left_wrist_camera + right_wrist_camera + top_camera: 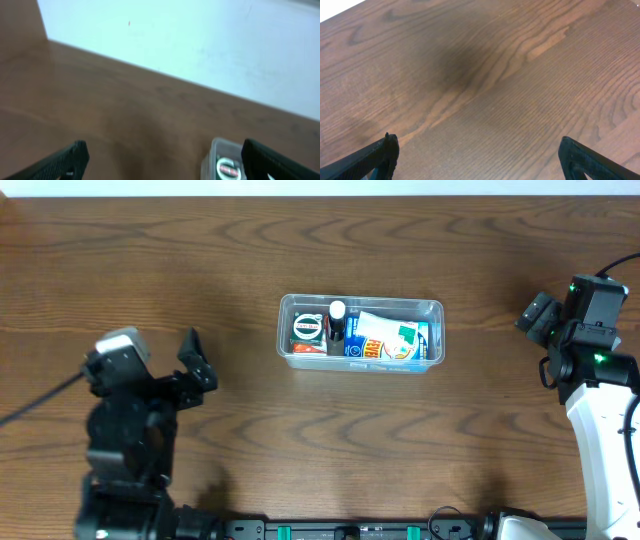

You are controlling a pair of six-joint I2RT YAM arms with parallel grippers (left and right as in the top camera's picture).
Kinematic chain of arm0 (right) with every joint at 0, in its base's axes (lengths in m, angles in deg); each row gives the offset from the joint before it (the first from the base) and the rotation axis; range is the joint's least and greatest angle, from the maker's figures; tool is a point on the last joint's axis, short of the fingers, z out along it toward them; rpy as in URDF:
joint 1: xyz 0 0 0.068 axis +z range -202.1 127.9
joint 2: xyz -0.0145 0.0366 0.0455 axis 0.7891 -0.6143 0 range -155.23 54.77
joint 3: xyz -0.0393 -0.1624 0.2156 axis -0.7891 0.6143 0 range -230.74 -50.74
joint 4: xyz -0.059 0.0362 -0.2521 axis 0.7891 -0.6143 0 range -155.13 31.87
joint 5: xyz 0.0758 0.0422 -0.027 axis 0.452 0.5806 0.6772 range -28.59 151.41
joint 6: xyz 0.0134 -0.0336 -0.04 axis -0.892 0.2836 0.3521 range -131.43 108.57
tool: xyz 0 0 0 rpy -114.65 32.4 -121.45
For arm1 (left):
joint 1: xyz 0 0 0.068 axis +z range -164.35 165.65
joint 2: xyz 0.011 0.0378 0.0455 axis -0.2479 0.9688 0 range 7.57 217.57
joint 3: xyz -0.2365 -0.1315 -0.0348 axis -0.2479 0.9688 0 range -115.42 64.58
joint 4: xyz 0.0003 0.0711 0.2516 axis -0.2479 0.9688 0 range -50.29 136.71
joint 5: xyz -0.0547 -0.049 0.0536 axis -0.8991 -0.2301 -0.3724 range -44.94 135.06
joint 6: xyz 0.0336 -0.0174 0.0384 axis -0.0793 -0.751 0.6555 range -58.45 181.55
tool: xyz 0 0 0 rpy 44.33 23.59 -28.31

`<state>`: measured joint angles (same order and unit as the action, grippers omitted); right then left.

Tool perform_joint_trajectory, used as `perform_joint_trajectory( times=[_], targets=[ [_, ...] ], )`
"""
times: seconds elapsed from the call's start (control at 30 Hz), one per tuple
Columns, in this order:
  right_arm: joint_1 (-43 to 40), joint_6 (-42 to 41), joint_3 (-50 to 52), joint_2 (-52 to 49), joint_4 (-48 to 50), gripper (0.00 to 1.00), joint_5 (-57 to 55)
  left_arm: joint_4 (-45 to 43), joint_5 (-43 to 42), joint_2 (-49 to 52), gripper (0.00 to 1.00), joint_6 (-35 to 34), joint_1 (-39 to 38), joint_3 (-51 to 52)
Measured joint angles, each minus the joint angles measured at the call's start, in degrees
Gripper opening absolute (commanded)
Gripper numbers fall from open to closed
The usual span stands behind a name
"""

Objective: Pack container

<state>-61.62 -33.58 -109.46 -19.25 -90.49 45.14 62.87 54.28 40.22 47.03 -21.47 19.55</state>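
Clear, round-cornered rectangular container (360, 299) at mid-counter (150, 260), well apart from both arms. Inside: round red, green and white label (307, 330), dark white-capped bottle (337, 315), white-and-green packet (385, 333); writing too small to read. Left claw (165, 150) spread wide, holding nothing; right claw (477, 145) likewise.

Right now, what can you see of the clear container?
The container is a clear plastic rectangular tub with rounded corners and a rim, upright and lidless at the middle of the wooden table. It holds colourful packets and a small white-capped bottle. Only the table touches it outside.
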Motion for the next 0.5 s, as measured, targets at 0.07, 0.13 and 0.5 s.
perform_joint_trajectory(
  times=[0.07, 0.13, 0.5],
  targets=[
    [0.0, 0.0, 0.0, 0.0, 0.02, 0.99, 0.02, -5.6, 0.0, -3.1, 0.98, 0.07, 0.02, 5.99],
    [0.0, 0.0, 0.0, 0.0, 0.02, 0.99, -0.02, -10.78, 0.02, -6.6, 0.98, 0.02, 0.22, 12.02],
    [0.0, 0.0, 0.0, -0.02, 0.02, 0.99, 0.02, -27.41, 0.02, -19.56, 0.98, -4.46, 4.57, 33.24]
  ],
)
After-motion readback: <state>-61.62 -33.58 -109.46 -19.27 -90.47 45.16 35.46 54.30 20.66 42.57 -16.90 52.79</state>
